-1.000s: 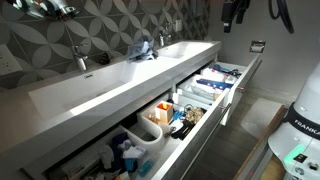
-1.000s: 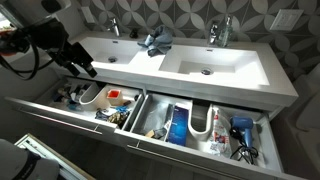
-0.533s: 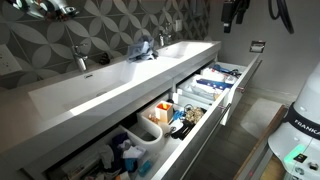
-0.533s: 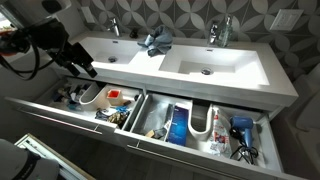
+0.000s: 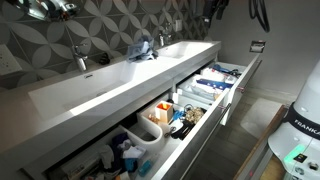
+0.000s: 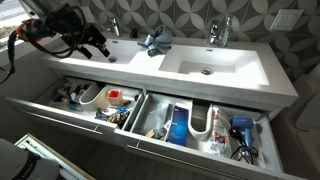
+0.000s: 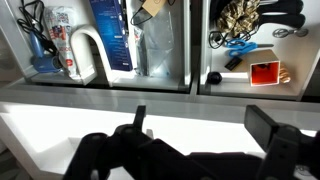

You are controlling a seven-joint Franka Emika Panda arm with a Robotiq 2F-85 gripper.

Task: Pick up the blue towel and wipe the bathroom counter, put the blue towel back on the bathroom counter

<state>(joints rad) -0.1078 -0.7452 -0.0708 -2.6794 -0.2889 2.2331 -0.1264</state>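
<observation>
The gripper, spread wide and empty over the bathroom counter, is judged to be in the approach step; the blue towel, bunched between the faucets, must next be reached and grasped.

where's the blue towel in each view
In an exterior view: blue towel upper centre, at the back of the bathroom counter.
In an exterior view: top centre, at the counter's back.
Wrist view: not in it.
Shared landmark: the bathroom counter.
</observation>
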